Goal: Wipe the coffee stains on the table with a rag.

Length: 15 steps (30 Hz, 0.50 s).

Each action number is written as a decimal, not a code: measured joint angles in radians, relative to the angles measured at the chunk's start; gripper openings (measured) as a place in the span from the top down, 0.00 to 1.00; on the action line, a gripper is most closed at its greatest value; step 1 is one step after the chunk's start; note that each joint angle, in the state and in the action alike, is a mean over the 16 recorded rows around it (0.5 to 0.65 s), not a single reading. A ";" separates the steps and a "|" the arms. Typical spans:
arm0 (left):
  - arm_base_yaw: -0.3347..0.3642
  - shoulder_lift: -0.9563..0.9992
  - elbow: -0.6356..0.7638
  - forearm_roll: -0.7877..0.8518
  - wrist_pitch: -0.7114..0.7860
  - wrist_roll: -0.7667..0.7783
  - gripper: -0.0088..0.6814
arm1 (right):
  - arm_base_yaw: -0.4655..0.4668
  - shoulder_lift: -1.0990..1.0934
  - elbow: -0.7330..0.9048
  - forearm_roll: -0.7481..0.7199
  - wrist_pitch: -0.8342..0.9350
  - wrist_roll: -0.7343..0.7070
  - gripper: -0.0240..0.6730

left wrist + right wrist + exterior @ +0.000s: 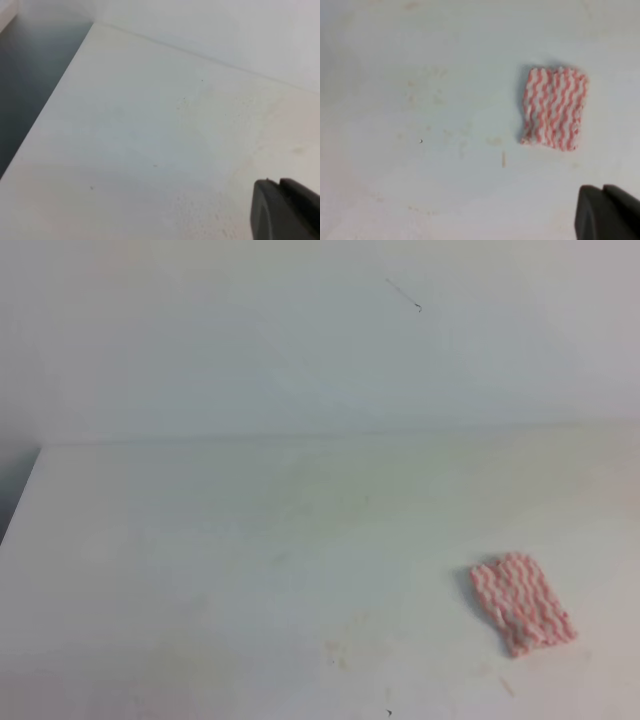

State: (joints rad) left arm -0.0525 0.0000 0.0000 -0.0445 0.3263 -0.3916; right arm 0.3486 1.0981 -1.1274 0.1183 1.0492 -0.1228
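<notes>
Rag (522, 603) flat on table (200, 540); right jaws clenched, empty; left jaws: can't tell.

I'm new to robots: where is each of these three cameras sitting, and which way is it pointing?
Exterior high: mounted above, looking down and forward over the white table toward the wall; no part of the robot shows.
Left wrist: on the left arm, facing the table's bare far-left corner; a dark bit of the left tool shows at bottom right.
Right wrist: on the right arm, looking down at the striped rag and faint coffee stains; the right tool shows at bottom right.
Shared: exterior high and right wrist both show the rag.
</notes>
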 joint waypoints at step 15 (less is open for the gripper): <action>0.000 0.000 0.000 0.000 0.000 0.000 0.99 | -0.012 -0.148 0.002 -0.017 -0.013 -0.025 0.97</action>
State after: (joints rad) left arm -0.0525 0.0000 0.0000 -0.0445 0.3263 -0.3916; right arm 0.3361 0.9504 -1.1252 0.1013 1.0361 -0.1482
